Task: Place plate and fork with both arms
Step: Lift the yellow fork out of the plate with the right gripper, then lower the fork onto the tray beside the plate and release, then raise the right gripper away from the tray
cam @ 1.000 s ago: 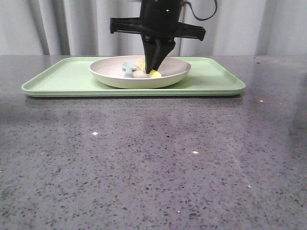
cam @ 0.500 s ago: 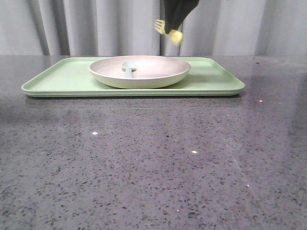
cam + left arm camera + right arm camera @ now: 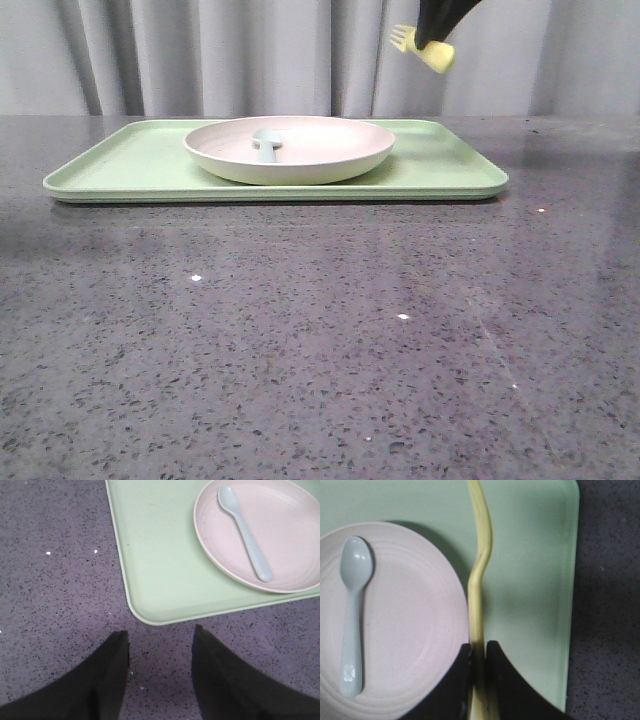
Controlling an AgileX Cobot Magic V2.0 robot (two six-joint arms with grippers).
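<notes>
The cream-pink plate (image 3: 310,155) sits on the light green tray (image 3: 140,160), with a pale blue spoon (image 3: 268,142) lying in it. My right gripper (image 3: 432,38) is shut on the yellow fork (image 3: 425,48) and holds it high above the tray's right part. In the right wrist view the fork (image 3: 480,580) runs up from between the fingers (image 3: 452,680), over the plate's (image 3: 405,630) right rim. My left gripper (image 3: 160,635) is open and empty over the grey table, just off the tray's corner (image 3: 150,580); the plate (image 3: 280,540) and spoon (image 3: 245,530) show beyond.
The grey speckled table (image 3: 320,340) stretches in front of the tray. Grey curtains (image 3: 200,55) hang behind. The tray's right portion (image 3: 530,580) beside the plate is bare green.
My right gripper has lifted the fork out of the plate, then carried it up and to the right. The plate, spoon and tray have stayed put.
</notes>
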